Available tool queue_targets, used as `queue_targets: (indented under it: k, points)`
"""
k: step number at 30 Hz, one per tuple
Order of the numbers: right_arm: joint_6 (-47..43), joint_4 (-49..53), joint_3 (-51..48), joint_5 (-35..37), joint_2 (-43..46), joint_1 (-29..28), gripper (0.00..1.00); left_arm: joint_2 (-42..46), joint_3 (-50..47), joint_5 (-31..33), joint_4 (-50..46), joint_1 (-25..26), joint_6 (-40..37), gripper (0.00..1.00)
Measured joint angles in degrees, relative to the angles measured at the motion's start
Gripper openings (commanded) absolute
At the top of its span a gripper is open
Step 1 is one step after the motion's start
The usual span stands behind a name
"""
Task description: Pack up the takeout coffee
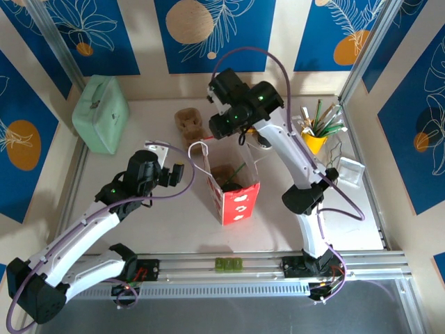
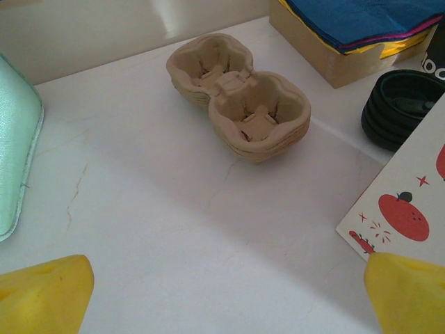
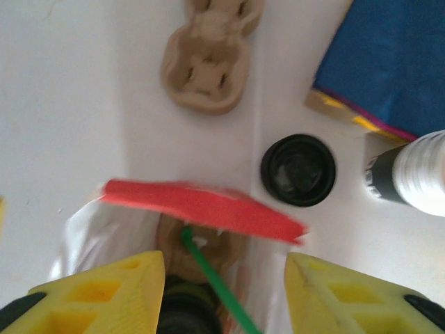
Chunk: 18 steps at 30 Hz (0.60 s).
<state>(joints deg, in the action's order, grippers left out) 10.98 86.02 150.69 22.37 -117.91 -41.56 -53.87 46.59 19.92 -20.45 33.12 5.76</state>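
Partly hidden, takeout coffee [image 3: 186, 309], dark top, inside red-rimmed bag [image 3: 201, 209]

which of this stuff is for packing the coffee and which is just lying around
For the job:
- bag
- dark cup down inside it, likely the coffee
- right gripper, open over the bag

Lying about:
- spare carriers
- black lids
- cup stack
- napkins
- mint box
- stick cup
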Motion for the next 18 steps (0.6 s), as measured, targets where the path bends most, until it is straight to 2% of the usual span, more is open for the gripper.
queue_targets:
  k: [10,18]
  points:
    - [-0.1,-12.3,-1.7,1.4,2.3,12.1,0.55,0.0,0.0,-0.2,0.0,0.0,0.4,0.99]
    - [1.5,-17.4,3.1,1.1,-5.8,18.3,0.55,-0.5,0.0,-0.5,0.0,0.0,1.3,0.99]
